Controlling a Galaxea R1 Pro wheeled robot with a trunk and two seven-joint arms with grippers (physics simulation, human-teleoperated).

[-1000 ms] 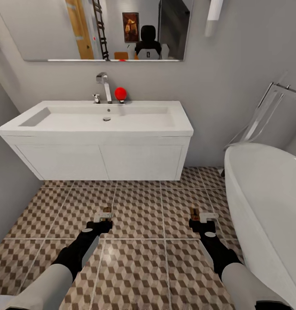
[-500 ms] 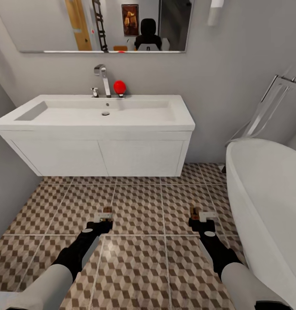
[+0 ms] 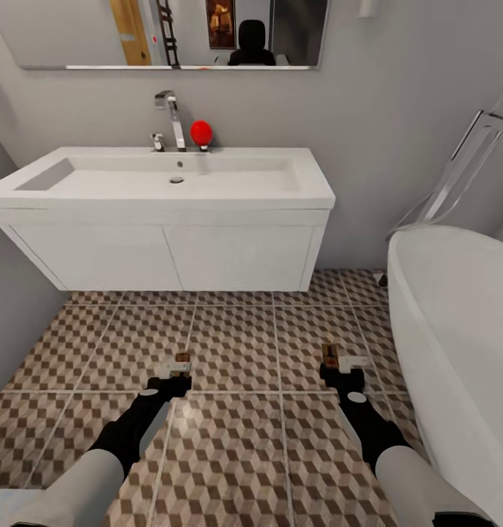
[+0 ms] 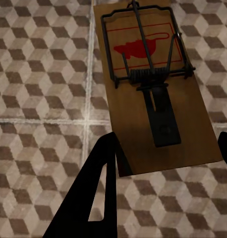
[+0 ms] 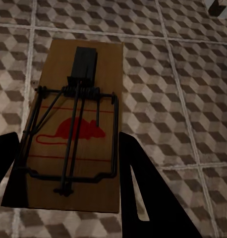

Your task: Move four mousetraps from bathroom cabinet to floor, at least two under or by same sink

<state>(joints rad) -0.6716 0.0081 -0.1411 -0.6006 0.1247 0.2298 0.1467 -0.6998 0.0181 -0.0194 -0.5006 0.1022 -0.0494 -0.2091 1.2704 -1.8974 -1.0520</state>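
Note:
I hold two mousetraps above the bathroom floor [image 3: 236, 344], one in each hand. My left gripper [image 3: 176, 372] is shut on a mousetrap [image 3: 181, 360]; the left wrist view shows that tan board [image 4: 153, 84] with its wire bar and red mouse mark between the dark fingers [image 4: 98, 188]. My right gripper [image 3: 339, 369] is shut on the other mousetrap [image 3: 330, 356], whose board [image 5: 74, 144] lies between the fingers [image 5: 138, 188] in the right wrist view. Both traps hang in front of the white sink [image 3: 170, 179]. The cabinet is in view.
The sink sits on a white wall-hung vanity [image 3: 170, 256] with open floor beneath it. A faucet [image 3: 170, 117] and a red ball-shaped thing [image 3: 200, 132] stand at its back. A white bathtub [image 3: 456, 329] bounds the right side; a grey wall [image 3: 9, 307] bounds the left.
The whole picture has shifted: the sink and mirror sit higher and slightly larger, so the camera has moved nearer. Both grippers keep their traps in the same pose.

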